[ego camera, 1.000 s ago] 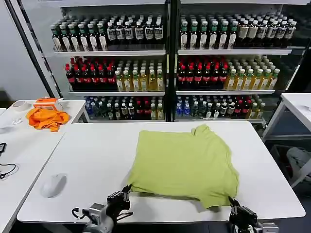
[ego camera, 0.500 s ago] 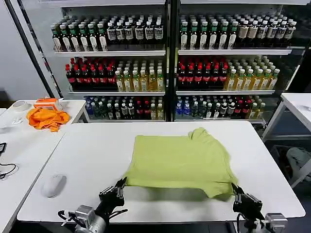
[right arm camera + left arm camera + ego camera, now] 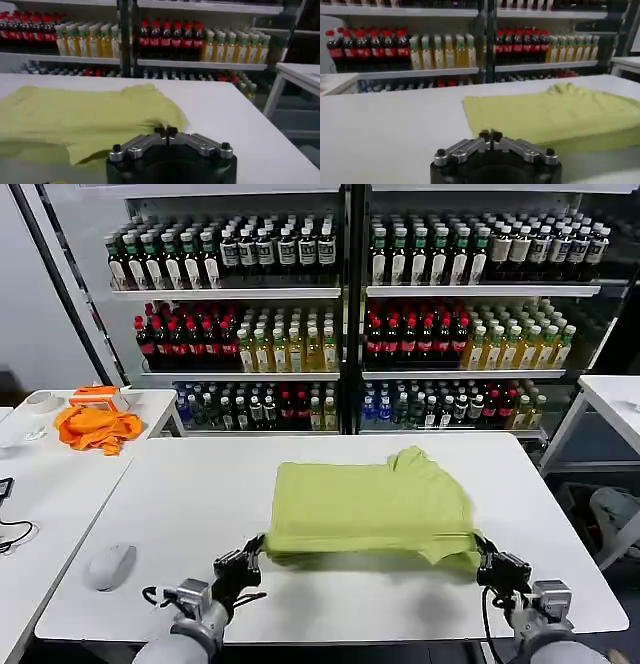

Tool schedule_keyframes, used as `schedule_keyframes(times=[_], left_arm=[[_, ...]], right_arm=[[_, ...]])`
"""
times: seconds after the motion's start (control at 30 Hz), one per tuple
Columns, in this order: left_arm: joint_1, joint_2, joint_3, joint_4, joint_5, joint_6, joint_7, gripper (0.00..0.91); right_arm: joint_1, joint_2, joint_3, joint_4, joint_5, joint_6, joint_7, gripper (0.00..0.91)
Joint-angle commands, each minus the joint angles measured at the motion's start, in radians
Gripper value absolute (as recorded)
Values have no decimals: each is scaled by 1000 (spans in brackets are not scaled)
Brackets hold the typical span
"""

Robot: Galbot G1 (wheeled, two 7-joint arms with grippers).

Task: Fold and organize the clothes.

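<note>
The light yellow-green T-shirt (image 3: 365, 504) lies in the middle of the white table (image 3: 190, 484), and its near edge hangs above the tabletop over a shadow. My left gripper (image 3: 254, 550) is shut on the near left corner of that edge. My right gripper (image 3: 481, 557) is shut on the near right corner. In the left wrist view the closed left gripper (image 3: 490, 134) pinches the shirt (image 3: 555, 112), which stretches away from it. In the right wrist view the right gripper (image 3: 166, 131) is shut on the shirt (image 3: 80, 117) in the same way. No printed graphic shows on the side facing up.
A white mouse (image 3: 110, 565) lies on the table's near left. An orange cloth (image 3: 97, 427) and a tape roll (image 3: 42, 400) sit on the side table at left. Shelves of bottles (image 3: 340, 324) stand behind, and another white table (image 3: 615, 399) stands at right.
Both grippers have risen and moved away from the table's front edge with the shirt's near edge. That edge now hangs above the table, and the shirt looks shorter from front to back.
</note>
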Motion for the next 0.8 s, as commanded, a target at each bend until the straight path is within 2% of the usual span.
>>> schedule_keyframes(times=[0.03,0.33,0.37,0.4,0.43,0.47,0.8], left_arm=[[-113,-4,56,150,19,-8,-1,30],[-117,-30,61,181,36,-19,-3,30],[-115,-33,61,180,36,-17,-3,50],[-112,-34,60,178,36,-15,-3,282],[-107,-36,59,175,35,-15,-2,725],[-104,-37,58,172,35,-15,-2,907],[-18,-62,30,103,34,-17,-12,907]], right_arm=[[59,-6,-26,-79,-29,2,-3,0],[56,13,-36,-93,-67,6,-7,0],[55,14,-36,-92,-69,5,-8,111],[53,15,-36,-90,-69,2,-9,725],[51,17,-36,-89,-68,5,-11,907],[49,19,-36,-87,-69,7,-14,907],[-4,27,7,-34,-70,42,-23,907]])
